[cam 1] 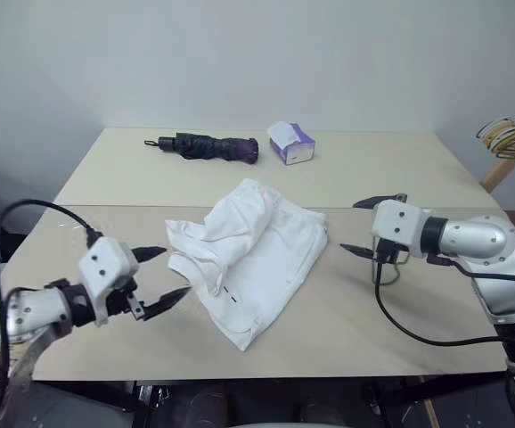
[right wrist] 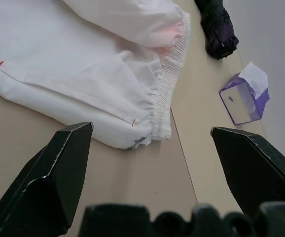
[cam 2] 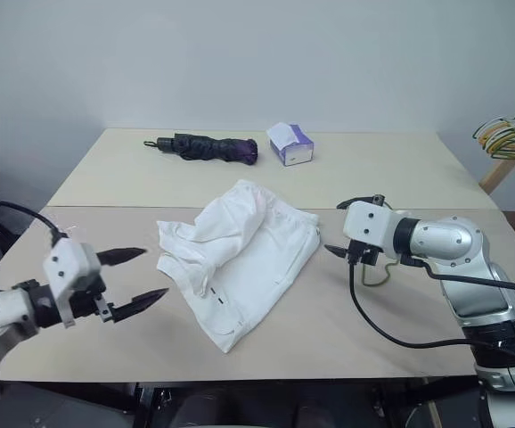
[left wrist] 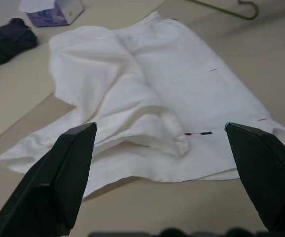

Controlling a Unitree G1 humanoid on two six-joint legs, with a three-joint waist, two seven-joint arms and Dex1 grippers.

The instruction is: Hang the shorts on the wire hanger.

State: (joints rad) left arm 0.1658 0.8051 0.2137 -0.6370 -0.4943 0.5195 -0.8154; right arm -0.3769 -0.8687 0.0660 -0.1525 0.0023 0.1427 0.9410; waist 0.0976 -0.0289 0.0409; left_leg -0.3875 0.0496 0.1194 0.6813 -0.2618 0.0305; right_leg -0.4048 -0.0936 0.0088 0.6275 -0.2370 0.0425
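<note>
In the middle of the near table [cam 1: 347, 334] we see the shorts [cam 1: 249, 254] lying crumpled, one part folded over on itself, the gathered elastic waistband toward the right gripper's side and a hem corner reaching toward the table's near edge. Bare tabletop shows all around the cloth: a broad strip between it and the near edge, and open room on both flanks.

To the left of the shorts, our left gripper [cam 1: 162, 278] hovers just above the table with its two black fingers spread wide and nothing between them; the fingertips [cam 1: 179, 296] stand close to the cloth's left edge but apart from it. On the other side our right gripper [cam 1: 371, 226] hangs just beside the waistband, its jaws likewise released and empty, a gap of bare table between its fingers and the cloth.

The wire hanger [left wrist: 231, 11] lies flat on the table past the waistband end of the shorts, near the right gripper; the left wrist view catches its hook and one thin arm of it, clear of the cloth.

On the far table a folded dark umbrella [cam 1: 208, 145] and a white-and-purple tissue box [cam 1: 290, 143] sit well apart from the shorts. Beyond the tables' right edge hangs a bunch of coloured hangers [cam 1: 513, 138].
</note>
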